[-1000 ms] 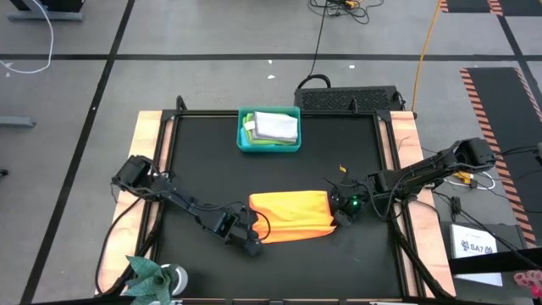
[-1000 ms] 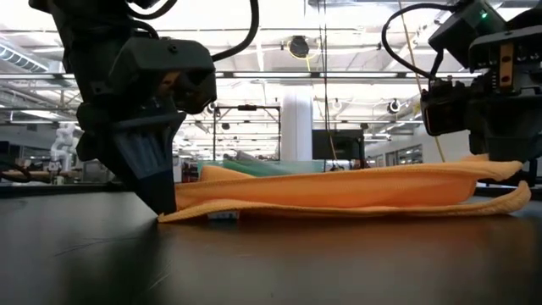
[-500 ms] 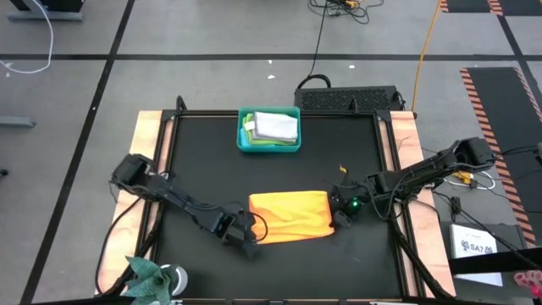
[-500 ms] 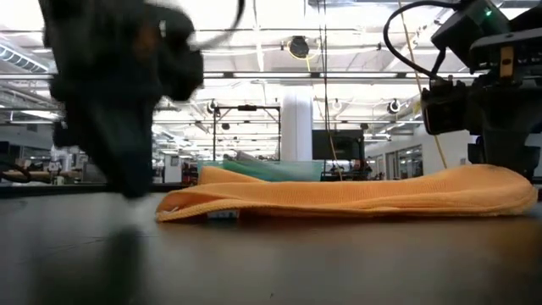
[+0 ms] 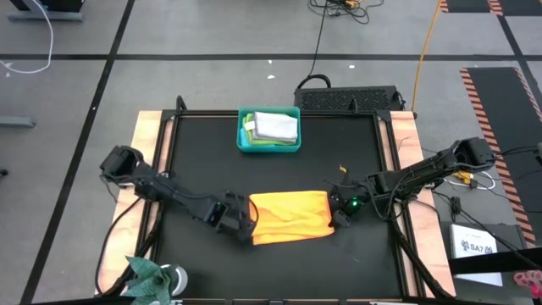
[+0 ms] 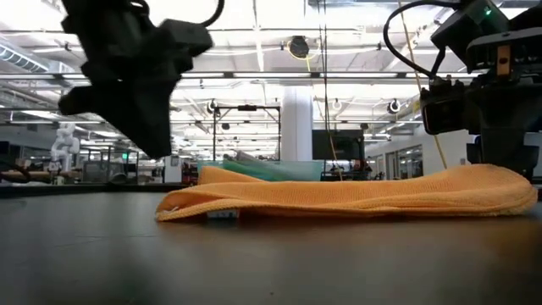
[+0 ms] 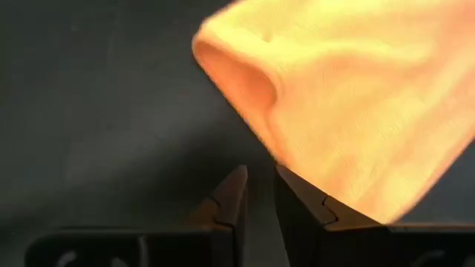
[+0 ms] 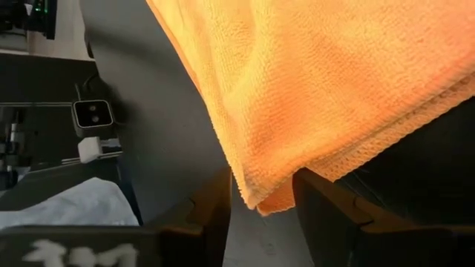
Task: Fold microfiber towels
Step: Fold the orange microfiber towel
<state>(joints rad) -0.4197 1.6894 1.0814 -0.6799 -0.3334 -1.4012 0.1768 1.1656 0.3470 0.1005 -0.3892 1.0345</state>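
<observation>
The folded orange-yellow towel (image 5: pixel 290 217) lies flat between both claws: left claw (image 5: pixel 243 229) slightly parted, empty; right claw (image 5: pixel 342 215) open, straddling its corner.

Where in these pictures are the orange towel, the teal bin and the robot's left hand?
orange towel (image 5: pixel 290 216): high view, middle of its folded top.
teal bin (image 5: pixel 242 140): high view, its left wall.
left hand (image 5: pixel 245 227): high view, at its fingertips, by the towel's left edge.
</observation>
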